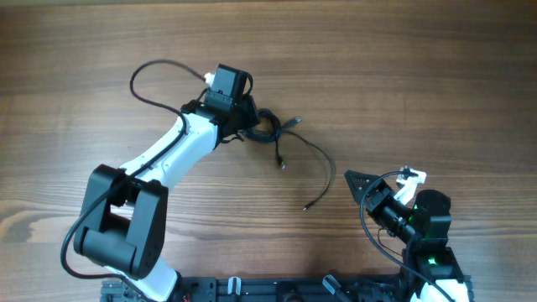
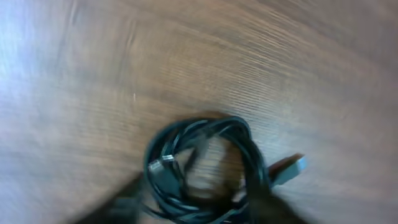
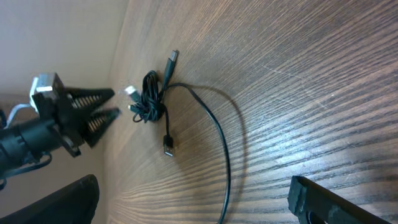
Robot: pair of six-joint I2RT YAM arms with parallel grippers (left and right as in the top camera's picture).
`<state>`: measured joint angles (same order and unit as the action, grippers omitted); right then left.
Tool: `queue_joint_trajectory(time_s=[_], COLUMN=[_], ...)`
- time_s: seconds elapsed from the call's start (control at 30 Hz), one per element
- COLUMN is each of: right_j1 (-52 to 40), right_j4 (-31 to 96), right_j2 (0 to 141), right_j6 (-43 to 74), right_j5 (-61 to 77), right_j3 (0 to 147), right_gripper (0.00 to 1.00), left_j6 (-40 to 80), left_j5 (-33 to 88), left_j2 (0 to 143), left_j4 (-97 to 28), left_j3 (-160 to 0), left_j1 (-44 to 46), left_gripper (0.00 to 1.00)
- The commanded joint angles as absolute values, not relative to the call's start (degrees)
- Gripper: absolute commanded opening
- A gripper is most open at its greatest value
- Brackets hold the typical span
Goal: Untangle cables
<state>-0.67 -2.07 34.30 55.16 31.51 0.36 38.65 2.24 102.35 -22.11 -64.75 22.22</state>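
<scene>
The cables [image 1: 270, 127] are thin black cords bunched in a small coil near the table's middle. One cord [image 1: 323, 164] arcs out to the right and ends in a small plug [image 1: 306, 207]. Two more plugs stick out of the coil. In the blurred left wrist view the coil [image 2: 205, 165] lies between my left gripper's [image 2: 199, 211] open fingers, with a USB plug [image 2: 291, 169] at its right. The right wrist view shows the coil [image 3: 149, 99] with the left gripper [image 3: 115, 104] open just beside it. My right gripper [image 3: 193, 183] is wide open and empty, to the right of the long cord [image 3: 221, 143].
The left arm [image 1: 168, 155] stretches across the table's left half, with its own thicker black wire [image 1: 143, 75] looping behind it. The right arm [image 1: 419, 226] sits at the front right. The wooden table [image 1: 419, 75] surrounds them.
</scene>
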Motion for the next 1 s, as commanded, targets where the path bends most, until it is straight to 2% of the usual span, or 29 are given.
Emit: queue_joint_trajectory(time_s=[0.0,0.27,0.33,0.5,0.7,0.8,0.97], right_j1=[-0.8,-0.8,-0.8,-0.8,-0.8,-0.8,-0.8], right_j4=[-2.0,-2.0,-2.0,-2.0,-2.0,-2.0,-2.0], right_j2=[34.6,34.6,34.6,34.6,34.6,34.6,34.6], right_j6=[54.0,54.0,54.0,54.0,54.0,54.0,54.0], right_j5=[32.1,32.0,32.0,31.8,30.4,29.5,28.7], right_j3=[0.3,0.3,0.3,0.3,0.3,0.3,0.3], right_gripper=[1.0,1.0,1.0,1.0,0.99,1.0,1.0], left_j6=[33.8,-37.4,-49.0,-57.9,-65.1,-65.8,-65.8], left_j5=[2.4,3.2,5.9,11.4,15.7,17.9,20.2], left_j2=[102.0,102.3,102.8,106.0,110.3,112.5,117.1], left_j4=[-19.5,-11.6,-10.4,-9.0,-7.9,-5.8,-1.4], left_j3=[-64.3,-64.3,-64.3,-64.3,-64.3,-64.3,-64.3], left_j1=[21.9,20.2,20.2,20.3,20.3,20.4,20.7], left_gripper=[1.0,1.0,1.0,0.93,0.94,0.88,0.85])
